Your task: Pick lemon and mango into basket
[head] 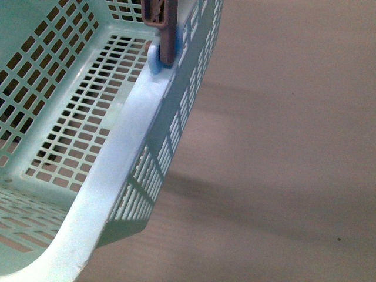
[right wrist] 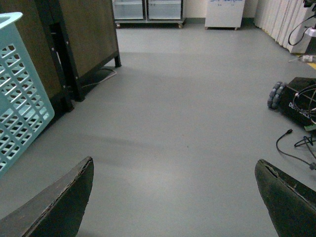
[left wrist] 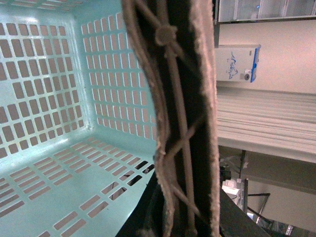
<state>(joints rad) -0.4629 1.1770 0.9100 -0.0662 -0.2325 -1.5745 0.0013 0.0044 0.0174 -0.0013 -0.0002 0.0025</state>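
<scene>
Basket (head: 120, 155) lattice fills the left half of the front view, its rim slanting and the brownish handle (head: 165, 26) hinged at the side wall. That handle runs close past the left wrist camera; whether the left pincer (left wrist: 190, 224) pinches it I cannot tell. The right pincer (right wrist: 174, 207) hangs spread wide, gripping nothing, over grey floor (right wrist: 187, 113) near the basket.

The right claw (right wrist: 175, 165) was spread wide, its two dark fingers (right wrist: 59, 207) well apart with nothing between them, pointing forward and slightly down over the floor. The left claw (left wrist: 190, 219) showed only as dark finger edges on either side of the basket handle (left wrist: 170, 98), gripped around it.
</scene>
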